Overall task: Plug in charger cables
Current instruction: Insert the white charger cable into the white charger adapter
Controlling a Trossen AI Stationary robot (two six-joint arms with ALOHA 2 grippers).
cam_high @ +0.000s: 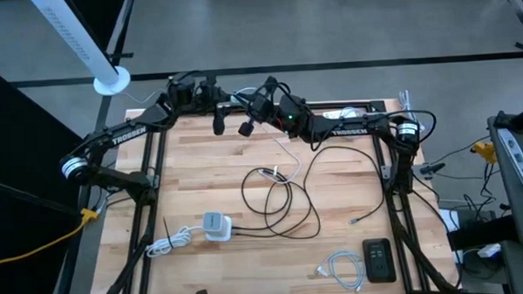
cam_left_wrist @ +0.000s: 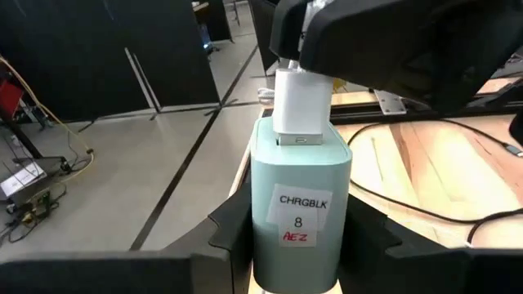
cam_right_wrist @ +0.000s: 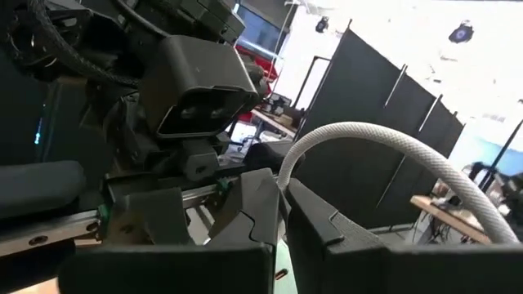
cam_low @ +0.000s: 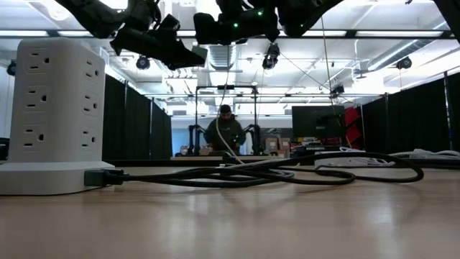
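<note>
Left gripper (cam_left_wrist: 298,245) clamps a pale green charger block (cam_left_wrist: 301,208) labelled "CHRGBLK 8"; a white plug adapter (cam_left_wrist: 301,102) sits in its top; right gripper (cam_right_wrist: 282,216) pinches a braided white cable (cam_right_wrist: 392,151), its plug tip hidden; both grippers meet raised above the table's (cam_high: 248,252) far edge; black cable (cam_high: 290,203) loops mid-table; coiled white cable (cam_high: 340,268) lies near the front edge.

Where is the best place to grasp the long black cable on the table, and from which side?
Just behind its free plug tip, from straight above: that end of the black cable lies flat on the bare table, apart from the loops.
</note>
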